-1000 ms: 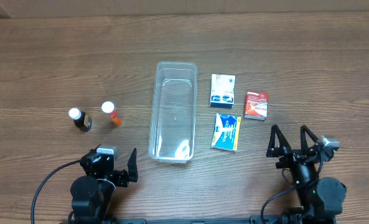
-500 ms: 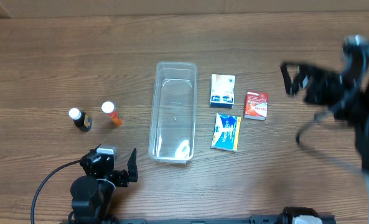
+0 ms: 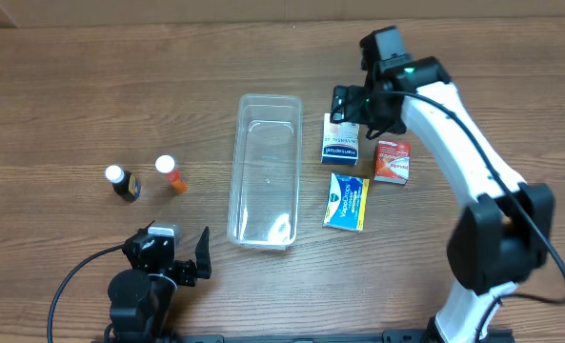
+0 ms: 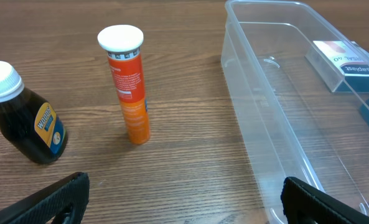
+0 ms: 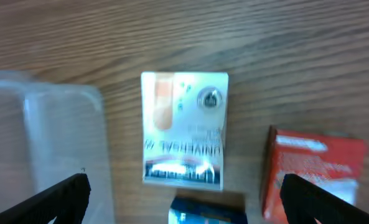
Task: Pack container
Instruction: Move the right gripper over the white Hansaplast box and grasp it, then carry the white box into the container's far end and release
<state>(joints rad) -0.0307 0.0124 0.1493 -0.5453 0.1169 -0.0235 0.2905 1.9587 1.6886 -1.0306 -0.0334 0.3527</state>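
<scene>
The clear container (image 3: 265, 171) lies empty in the middle of the table, long side running front to back. My right gripper (image 3: 358, 112) hovers open above the white and blue box (image 3: 340, 145), just right of the container's far end. In the right wrist view the open jaws (image 5: 184, 205) frame that white box (image 5: 184, 127), with the red box (image 5: 315, 174) to its right, the blue box (image 5: 209, 211) below it and the container's corner (image 5: 41, 143) to its left. My left gripper (image 3: 179, 255) rests open and empty at the front left.
A red box (image 3: 393, 160) and a blue and yellow box (image 3: 347, 201) lie right of the container. A dark bottle (image 3: 123, 183) and an orange tube (image 3: 171, 174) stand to its left, also in the left wrist view as bottle (image 4: 22, 118) and tube (image 4: 129, 87).
My right arm has swung from the front right of the table up and leftward to above the white and blue box. The left arm and all objects have not moved.
</scene>
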